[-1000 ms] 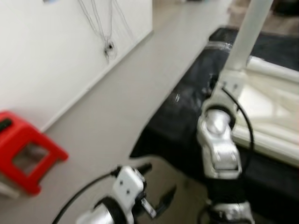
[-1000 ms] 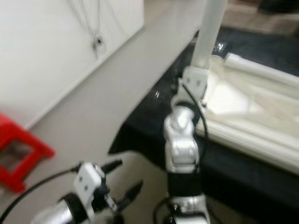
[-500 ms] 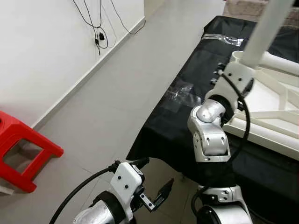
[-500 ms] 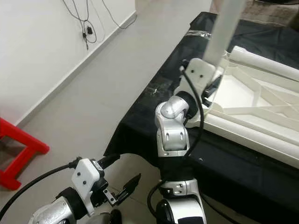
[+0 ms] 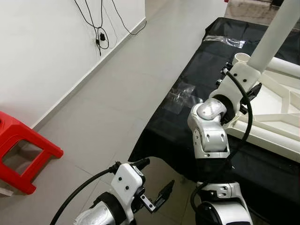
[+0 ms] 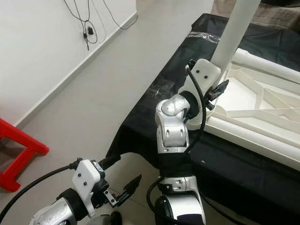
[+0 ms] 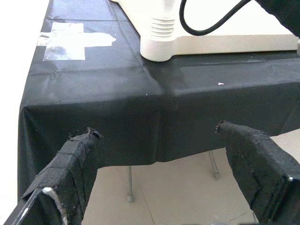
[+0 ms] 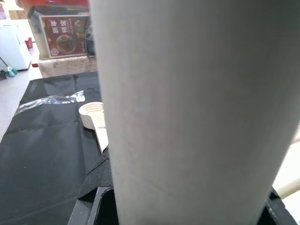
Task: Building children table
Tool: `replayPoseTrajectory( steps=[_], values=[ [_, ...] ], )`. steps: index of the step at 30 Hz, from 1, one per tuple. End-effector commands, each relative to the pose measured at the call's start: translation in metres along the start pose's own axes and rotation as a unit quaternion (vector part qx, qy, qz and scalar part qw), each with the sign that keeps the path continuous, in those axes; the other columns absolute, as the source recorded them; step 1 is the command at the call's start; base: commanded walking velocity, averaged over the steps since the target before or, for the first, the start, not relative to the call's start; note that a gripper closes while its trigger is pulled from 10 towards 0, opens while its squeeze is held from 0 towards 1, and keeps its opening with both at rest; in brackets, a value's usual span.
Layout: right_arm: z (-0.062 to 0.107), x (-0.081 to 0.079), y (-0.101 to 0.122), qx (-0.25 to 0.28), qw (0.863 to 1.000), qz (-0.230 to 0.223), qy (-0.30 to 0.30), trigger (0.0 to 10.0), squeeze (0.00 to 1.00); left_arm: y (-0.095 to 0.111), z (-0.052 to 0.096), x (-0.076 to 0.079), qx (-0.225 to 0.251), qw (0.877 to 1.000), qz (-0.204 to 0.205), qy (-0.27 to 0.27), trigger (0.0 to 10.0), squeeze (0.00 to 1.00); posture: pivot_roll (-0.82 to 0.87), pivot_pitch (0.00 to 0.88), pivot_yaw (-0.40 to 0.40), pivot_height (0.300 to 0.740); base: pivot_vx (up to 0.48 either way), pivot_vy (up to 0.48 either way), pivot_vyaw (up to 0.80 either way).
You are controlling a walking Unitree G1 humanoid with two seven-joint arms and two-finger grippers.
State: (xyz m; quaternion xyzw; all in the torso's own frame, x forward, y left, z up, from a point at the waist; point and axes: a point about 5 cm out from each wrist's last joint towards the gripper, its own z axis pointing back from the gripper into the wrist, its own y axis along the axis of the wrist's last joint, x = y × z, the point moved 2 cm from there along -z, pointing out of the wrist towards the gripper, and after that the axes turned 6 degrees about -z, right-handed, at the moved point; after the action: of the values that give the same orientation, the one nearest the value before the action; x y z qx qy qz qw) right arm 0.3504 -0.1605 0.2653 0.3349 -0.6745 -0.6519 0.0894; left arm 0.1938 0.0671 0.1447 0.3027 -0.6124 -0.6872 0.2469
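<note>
My right gripper [image 6: 212, 74] is shut on a long white table leg [image 5: 276, 35], held tilted above the near left corner of the upturned white tabletop [image 5: 274, 133]. Seen from the right wrist, the leg [image 8: 187, 117] is close up, with a round corner socket [image 8: 91, 110] beyond it. That socket [image 5: 241, 57] lies just beside the leg's lower end. My left gripper [image 5: 157, 177] hangs low and open, with nothing between its fingers, in front of the table's draped edge. In the left wrist view, another corner socket [image 7: 159, 37] stands at a corner of the tabletop.
The black-clothed table [image 5: 187, 117] fills the right side, with crumpled clear plastic [image 5: 180, 96] and tape [image 7: 70, 40] on it. A red stool [image 5: 18, 150] stands at the left by the white wall. Cables [image 5: 98, 33] hang down the wall. Grey floor lies between them.
The view has steadied after a blurred shift. My right gripper has carried the leg slightly to the right. The left gripper has stayed put.
</note>
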Motion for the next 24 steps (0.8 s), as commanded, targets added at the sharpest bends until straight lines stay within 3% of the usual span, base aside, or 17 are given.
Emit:
replayPoseTrajectory(
  steps=[1,8,20,23,24],
  values=[
    [0.009,0.003,-0.02,-0.068,0.997,0.003,-0.025,10.0,0.0,-0.007,0.001,0.003,-0.013,1.0,0.003,-0.005,10.0,0.0,0.15,0.191,0.016,0.74,0.0,0.0,0.0],
    [0.002,-0.009,0.016,-0.007,0.999,-0.039,0.0,10.0,0.0,-0.008,0.002,0.003,-0.013,1.0,0.003,-0.006,10.0,0.0,0.15,0.189,0.015,0.74,0.0,0.0,0.0],
    [0.008,-0.012,0.002,-0.019,0.999,-0.026,0.026,10.0,0.0,-0.008,0.0,0.002,-0.013,1.0,0.002,-0.006,10.0,0.0,0.15,0.195,0.015,0.74,0.0,0.0,0.0],
    [0.006,-0.018,0.003,-0.031,0.996,-0.05,0.068,10.0,0.0,-0.006,-0.001,0.0,-0.008,1.0,-0.002,-0.003,10.0,0.0,0.15,0.189,0.012,0.74,0.0,0.0,0.0],
    [0.004,-0.025,0.014,-0.026,0.99,-0.084,0.113,10.0,0.0,-0.005,-0.003,-0.005,-0.005,1.0,0.002,0.009,10.0,0.0,0.15,0.183,0.01,0.74,0.0,0.0,0.0]
  ],
)
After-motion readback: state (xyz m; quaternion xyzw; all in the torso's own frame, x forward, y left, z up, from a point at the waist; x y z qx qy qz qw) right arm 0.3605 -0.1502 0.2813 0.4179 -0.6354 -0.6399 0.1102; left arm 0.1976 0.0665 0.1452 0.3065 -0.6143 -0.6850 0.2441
